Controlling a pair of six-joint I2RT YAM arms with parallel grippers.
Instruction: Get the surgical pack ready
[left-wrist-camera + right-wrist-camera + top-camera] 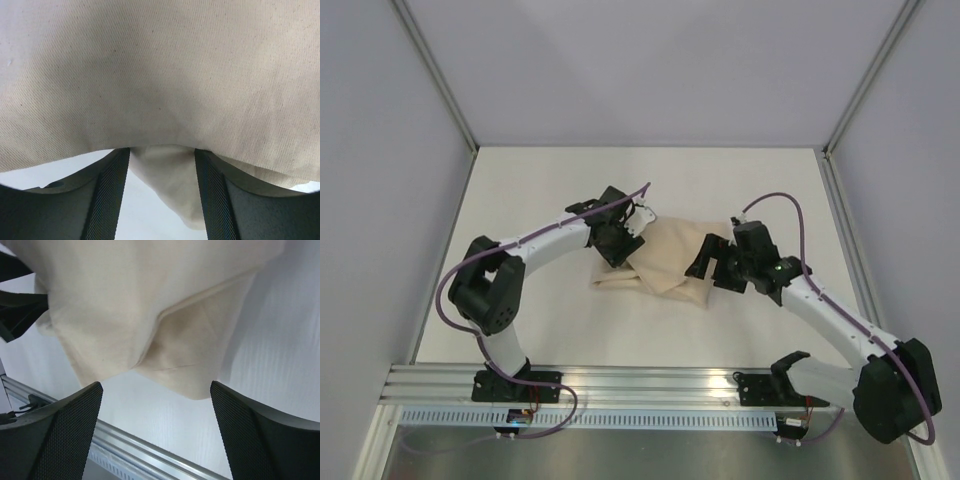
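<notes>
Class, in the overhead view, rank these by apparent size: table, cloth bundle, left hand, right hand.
1. the table
2. the cloth bundle
3. the left hand and the right hand look alike, so no order between them.

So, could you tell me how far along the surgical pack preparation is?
Done: the cloth bundle lies folded over, with no contents showing. In hand: the left gripper appears to pinch a fold at its edge; the right gripper stands open, clear of the cloth. Left: any final folds or tucks, I'd guess.
</notes>
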